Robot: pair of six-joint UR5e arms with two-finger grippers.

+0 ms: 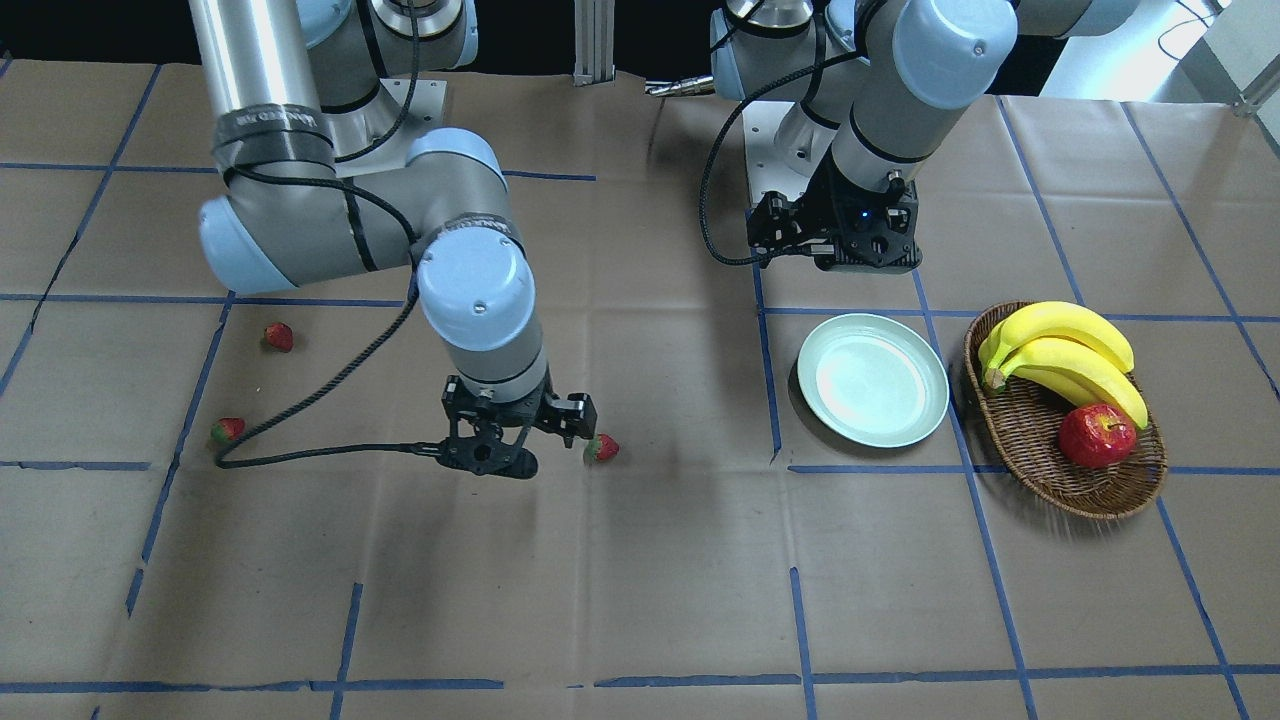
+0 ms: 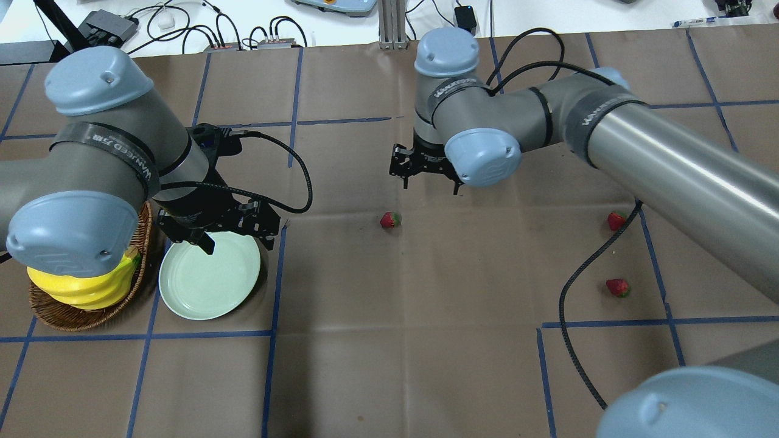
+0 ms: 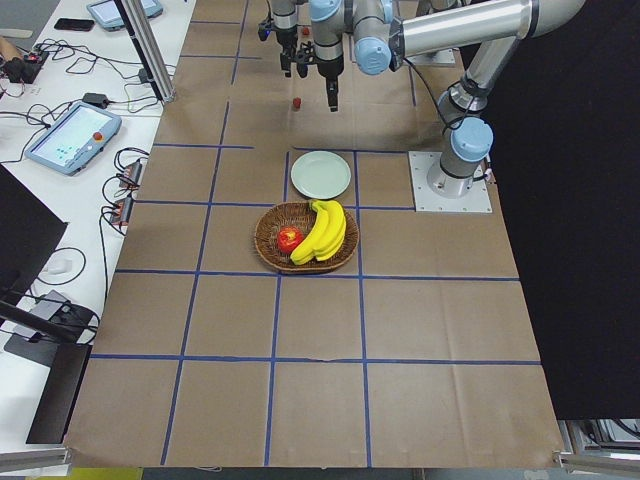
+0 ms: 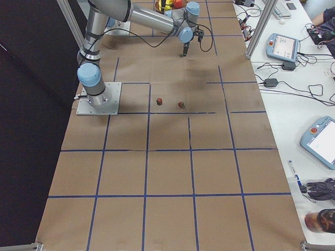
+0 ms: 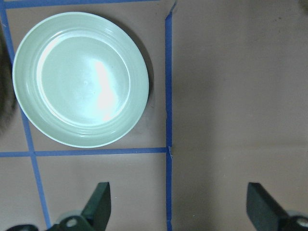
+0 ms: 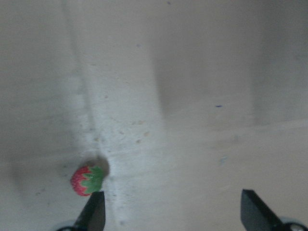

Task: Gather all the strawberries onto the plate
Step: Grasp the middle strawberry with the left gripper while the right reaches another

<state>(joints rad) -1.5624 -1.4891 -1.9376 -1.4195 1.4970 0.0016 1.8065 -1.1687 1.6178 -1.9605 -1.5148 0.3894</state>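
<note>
Right gripper (image 6: 172,204) has its fingers wide apart, and one strawberry (image 6: 87,180) (on the table (image 6: 216,72)) lies just beside one finger. Second strawberry (image 2: 616,220) and third strawberry (image 2: 617,287) lie well away. Left gripper (image 5: 178,197), fingers apart too, hangs near the plate (image 5: 33,115).

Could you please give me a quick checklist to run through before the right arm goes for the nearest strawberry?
1. Right gripper open: ok, its fingers are wide apart and hold nothing.
2. Nearest strawberry centred between the fingers: not ok, it lies off to one side.
3. Plate free to receive: ok, it is bare.
4. Left gripper open and empty: ok.
5. Other two strawberries spotted: ok, both lie far from the plate.
6. Right arm's cable clear of them: cannot tell.
</note>
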